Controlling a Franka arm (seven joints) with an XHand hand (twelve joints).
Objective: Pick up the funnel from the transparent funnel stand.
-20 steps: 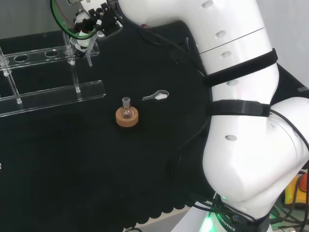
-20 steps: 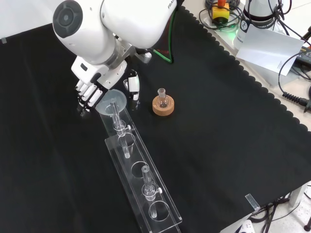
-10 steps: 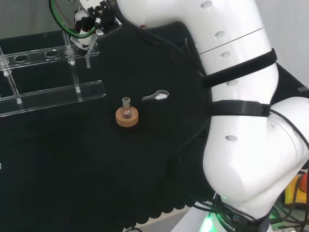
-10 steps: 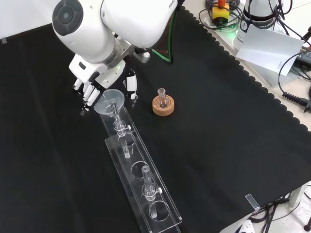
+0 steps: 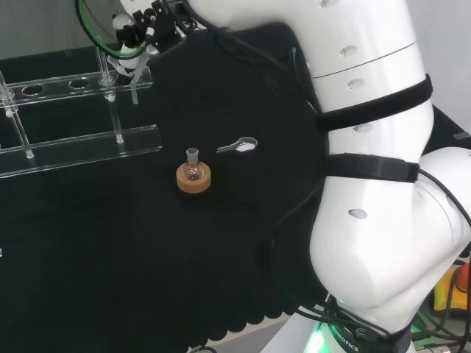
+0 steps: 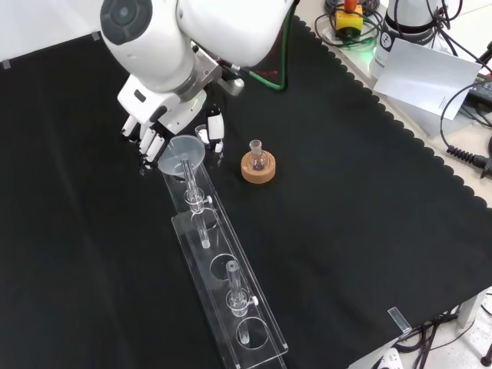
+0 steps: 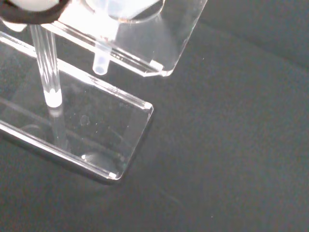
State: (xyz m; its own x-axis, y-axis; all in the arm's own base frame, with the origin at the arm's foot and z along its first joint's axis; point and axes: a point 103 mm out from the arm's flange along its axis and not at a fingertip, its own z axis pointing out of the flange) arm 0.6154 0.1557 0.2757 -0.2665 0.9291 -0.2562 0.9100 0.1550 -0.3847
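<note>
Black-and-white robot hand (image 6: pixel 157 134) curled round bowl of clear plastic funnel (image 6: pixel 182 152); stem sat in end hole of transparent acrylic funnel stand (image 6: pixel 223 269) on black-clothed worktop (image 6: pixel 346 192). Risk: tilted lift could snag stem, dragging stand.

The setting is a laboratory test bench. A black cloth (image 6: pixel 346 200) with a scalloped edge covers the bench. On it stand a clear acrylic funnel stand (image 6: pixel 223 284) and a small glass flask (image 6: pixel 257 151) on a cork ring (image 6: pixel 257 169). Cables (image 6: pixel 461 92) and an emergency stop button (image 6: pixel 348 14) lie beyond the cloth edge.
</note>
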